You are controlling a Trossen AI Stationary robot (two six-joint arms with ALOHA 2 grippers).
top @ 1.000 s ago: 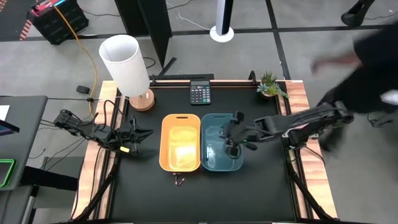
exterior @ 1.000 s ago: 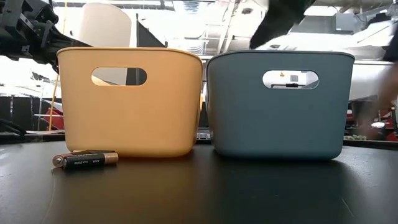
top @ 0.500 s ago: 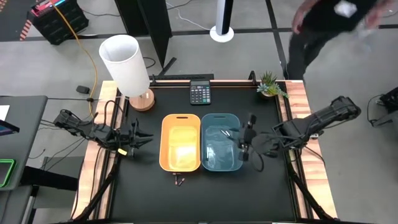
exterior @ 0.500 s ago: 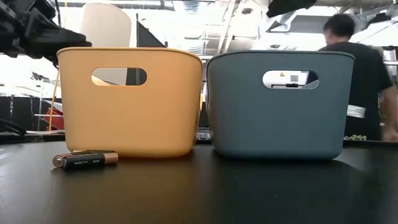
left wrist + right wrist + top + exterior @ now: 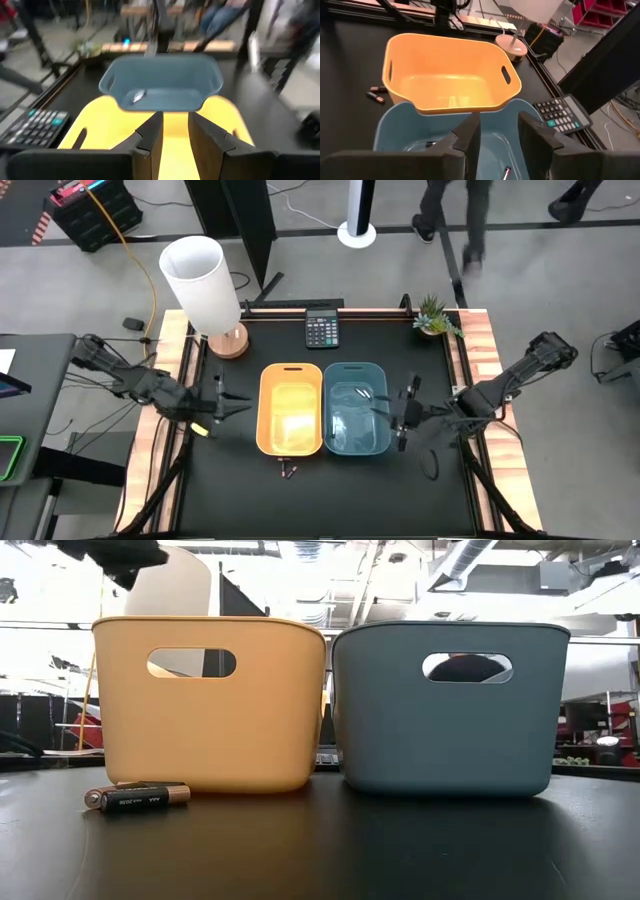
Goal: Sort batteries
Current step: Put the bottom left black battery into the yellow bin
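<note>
Since the earlier frame the right hand has pulled back out of the blue bin and now hangs above its right edge. The left hand has risen and is on the move beside the yellow bin.

Seen level, two dark batteries lie in front of the yellow bin, well away from both hands; the person behind the bins is gone.

In the left wrist view the fingers stand spread with nothing between them, and a silvery battery lies ahead in the blue bin.

In the right wrist view the fingers are also parted and empty, suggesting a drop just finished.
</note>
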